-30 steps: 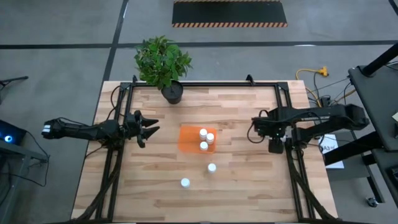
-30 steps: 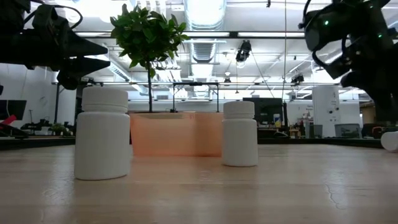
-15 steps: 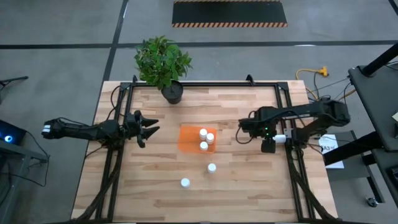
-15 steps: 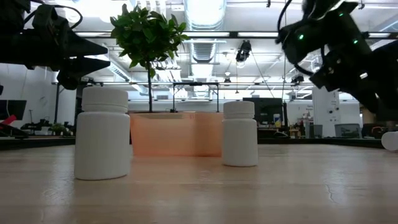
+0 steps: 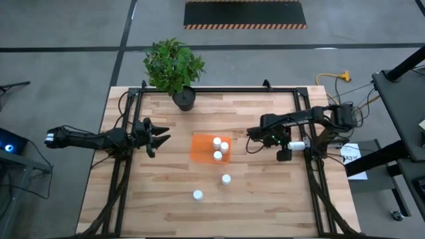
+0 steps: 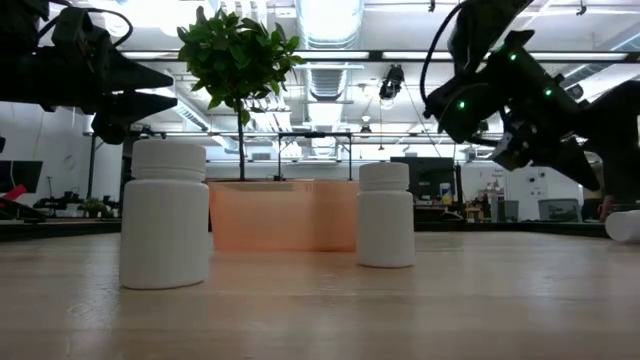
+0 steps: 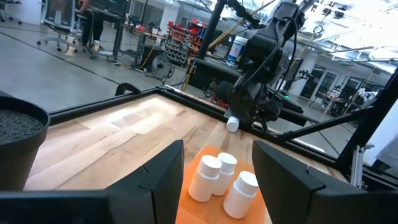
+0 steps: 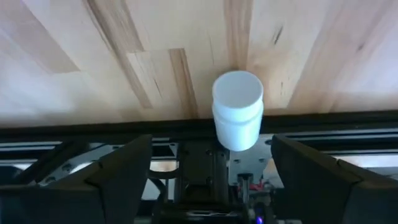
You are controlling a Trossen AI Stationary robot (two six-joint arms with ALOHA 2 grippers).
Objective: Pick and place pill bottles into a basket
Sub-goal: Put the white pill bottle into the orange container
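Desk; basket holds three pill bottles. Right jaws spread wide, fallen bottle lying just ahead between them, at the desk edge. Judgement: advance square until both fingers flank its body, then close. Left jaws narrow, empty, facing the basket.

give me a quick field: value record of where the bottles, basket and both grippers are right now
basket: orange basket near the table's middle
bottles in basket: three pill bottles
bottles standing on table: two, one just in front of the basket, one further front and left
bottle on its side: one at the right edge frame, lying under the right arm
left gripper: hovers left of the basket, fingers apart, holding nothing
right gripper: open, right of the basket, empty
plant pot: back left of table
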